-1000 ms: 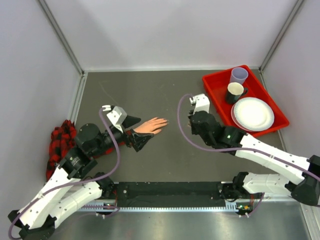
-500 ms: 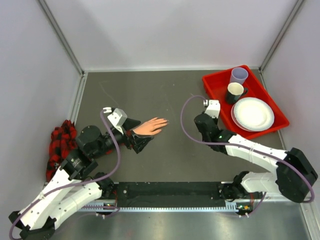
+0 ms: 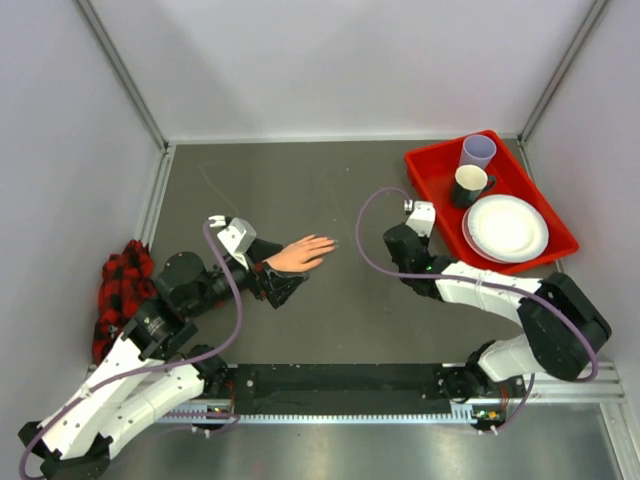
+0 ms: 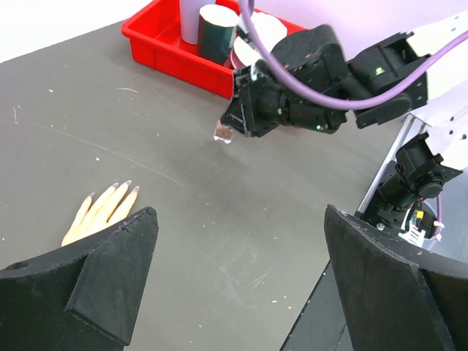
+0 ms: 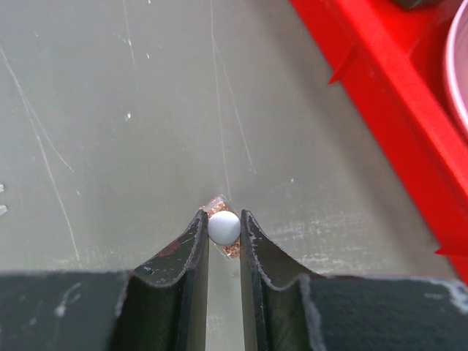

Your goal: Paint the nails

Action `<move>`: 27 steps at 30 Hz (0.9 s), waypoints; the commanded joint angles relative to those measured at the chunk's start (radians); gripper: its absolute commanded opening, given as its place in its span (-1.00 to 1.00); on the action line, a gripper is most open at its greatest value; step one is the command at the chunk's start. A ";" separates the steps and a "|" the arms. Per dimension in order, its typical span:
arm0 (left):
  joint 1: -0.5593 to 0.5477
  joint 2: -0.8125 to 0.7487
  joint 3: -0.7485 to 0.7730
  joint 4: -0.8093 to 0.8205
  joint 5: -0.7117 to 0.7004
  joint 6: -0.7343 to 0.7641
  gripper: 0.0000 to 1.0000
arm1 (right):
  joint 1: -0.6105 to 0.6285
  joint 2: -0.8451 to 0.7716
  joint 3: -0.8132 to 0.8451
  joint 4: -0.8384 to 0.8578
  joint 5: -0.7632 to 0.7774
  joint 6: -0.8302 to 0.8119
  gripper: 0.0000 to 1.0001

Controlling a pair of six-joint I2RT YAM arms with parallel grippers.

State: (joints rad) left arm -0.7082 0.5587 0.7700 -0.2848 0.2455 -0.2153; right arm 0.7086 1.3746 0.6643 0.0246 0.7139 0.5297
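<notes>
My right gripper [image 5: 223, 216] is pinched on a white-capped bottle [image 5: 224, 227], my left gripper [image 4: 239, 210] gapes wide, gripping nothing visible. The nails [image 4: 126, 183] (tiny, likely stiff, slick) lie just beside it on the hand [image 3: 303, 251], probably light, best steadied at its wrist.

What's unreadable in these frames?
Nails: too small in top and left wrist views to tell painted or bare.
Bottle: right wrist view shows only its white cap and a bit of its coppery body; right gripper fingers partly hide the body.
Mannequin hand wrist: left gripper covers it in top view.
</notes>
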 commanded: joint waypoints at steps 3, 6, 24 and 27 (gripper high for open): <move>0.003 0.003 -0.008 0.053 0.011 -0.010 0.98 | -0.011 0.053 0.001 0.058 -0.001 0.049 -0.99; 0.003 0.009 -0.008 0.050 0.014 -0.007 0.98 | -0.009 0.069 0.012 0.045 0.002 0.056 -0.97; 0.003 0.006 -0.017 0.053 0.026 -0.001 0.98 | -0.011 0.081 0.041 0.000 -0.001 0.058 -0.14; 0.003 0.004 -0.009 0.047 0.025 0.005 0.98 | -0.009 0.057 0.078 -0.072 -0.019 0.041 0.14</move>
State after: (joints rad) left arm -0.7082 0.5671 0.7578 -0.2836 0.2584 -0.2146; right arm 0.7086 1.4548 0.6670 0.0139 0.7044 0.5831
